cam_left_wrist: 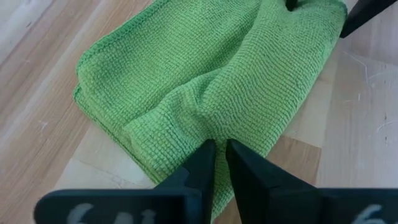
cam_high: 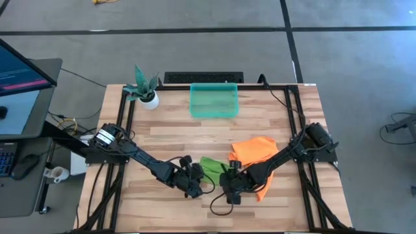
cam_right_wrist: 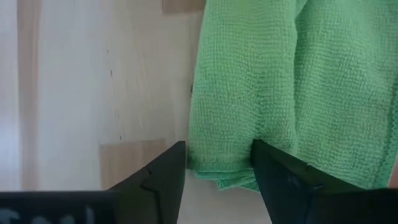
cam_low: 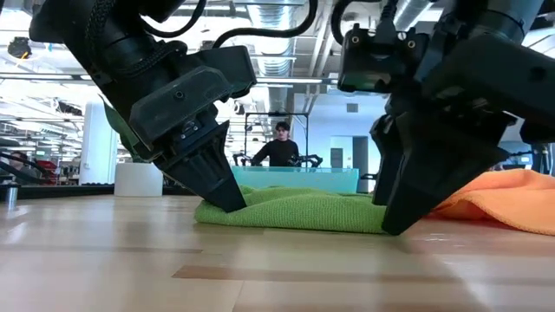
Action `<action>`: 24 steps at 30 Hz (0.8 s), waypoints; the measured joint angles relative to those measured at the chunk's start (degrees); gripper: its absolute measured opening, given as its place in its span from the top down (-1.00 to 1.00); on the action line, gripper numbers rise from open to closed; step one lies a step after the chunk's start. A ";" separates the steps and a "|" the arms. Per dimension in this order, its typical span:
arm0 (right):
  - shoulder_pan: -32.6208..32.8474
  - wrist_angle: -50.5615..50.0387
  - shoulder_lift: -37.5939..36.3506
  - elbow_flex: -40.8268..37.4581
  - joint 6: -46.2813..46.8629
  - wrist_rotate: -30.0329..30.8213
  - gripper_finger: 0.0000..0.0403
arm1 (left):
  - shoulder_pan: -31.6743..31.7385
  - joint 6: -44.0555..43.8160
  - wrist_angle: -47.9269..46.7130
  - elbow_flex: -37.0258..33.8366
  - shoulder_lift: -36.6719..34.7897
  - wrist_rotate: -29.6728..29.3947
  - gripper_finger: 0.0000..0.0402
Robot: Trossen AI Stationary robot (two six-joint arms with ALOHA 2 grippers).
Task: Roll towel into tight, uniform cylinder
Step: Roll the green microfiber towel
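Both grippers at the folded green microfibre towel (cam_left_wrist: 205, 81).
Left gripper (cam_left_wrist: 216, 163) nearly closed, pinching its edge; right gripper (cam_right_wrist: 217, 168) wide astride its corner, grip unclear; overhead, arms hide the towel's ends.

The green towel (cam_high: 209, 166) lies on the wooden tabletop, a little in front of its middle and about midway between the left and right edges. It is a small microfibre cloth with a fine knitted weave, folded into several layers (the stacked edges show along one side in the left wrist view (cam_left_wrist: 205, 81)). It lies low and mostly flat, not rolled into a cylinder; from table height it reads as a thin, slightly humped pad (cam_low: 299, 211). Soft ridges and a shallow crease run across its top. One folded corner, seen in the right wrist view (cam_right_wrist: 249, 93), has its layers slightly splayed at the rim.
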 joint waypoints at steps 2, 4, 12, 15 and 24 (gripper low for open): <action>-0.04 1.05 -0.02 -0.34 1.33 0.08 -0.02 | -0.02 0.43 -0.01 0.00 0.00 -0.17 0.72; -0.35 1.45 0.00 -0.34 2.83 -0.01 0.02 | 0.00 1.03 -0.10 -0.02 0.00 -0.36 0.66; -0.43 2.60 1.77 -0.24 4.41 0.91 0.27 | 0.03 6.71 -2.13 0.00 -0.73 0.29 0.47; -0.46 4.02 3.15 -0.12 4.51 1.01 0.37 | 0.04 7.35 -5.79 0.12 -2.45 1.00 0.47; -0.55 4.88 3.17 -0.21 4.49 0.31 0.63 | -0.86 10.99 -16.97 0.09 -11.85 -1.59 0.46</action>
